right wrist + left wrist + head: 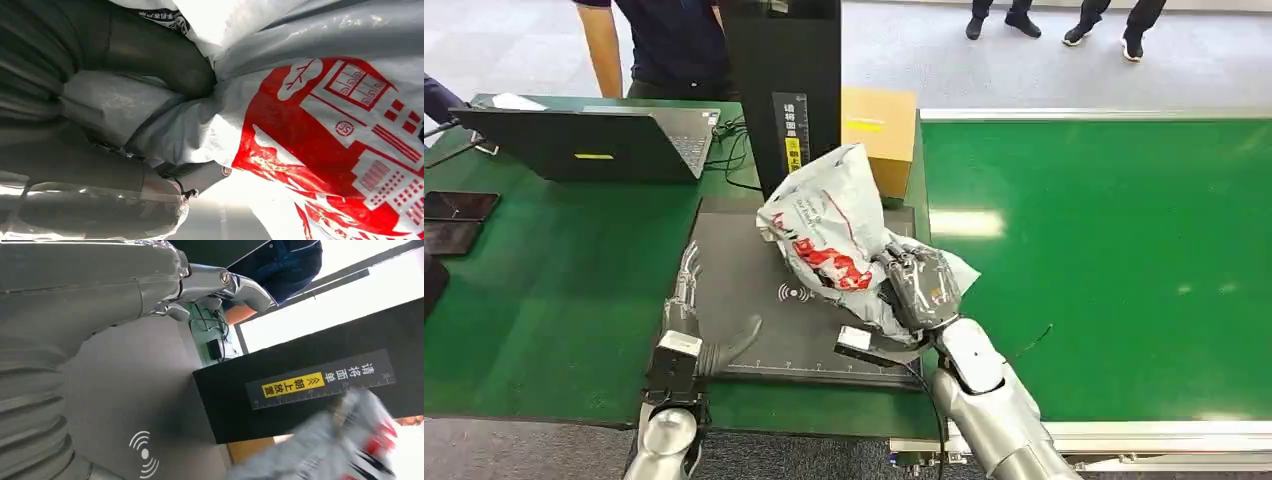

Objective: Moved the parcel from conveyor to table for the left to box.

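Note:
A grey plastic parcel (834, 235) with red printing is held over the right part of the dark scanning mat (744, 270). My right hand (919, 285) grips its right side; the right wrist view shows the thumb (150, 50) pressing into the crumpled parcel (325, 125). My left hand (689, 300) is held up over the mat's left edge, fingers stretched out and holding nothing. In the left wrist view the left hand (220, 285) is held above the mat (145, 405), with the parcel (345, 445) blurred beyond it.
A black upright stand (779, 80) with a yellow label rises behind the mat, a cardboard box (879, 135) beside it. The green conveyor (1104, 260) runs to the right. A laptop (594, 140) and dark phones (454, 220) lie on the left of the table. People stand behind.

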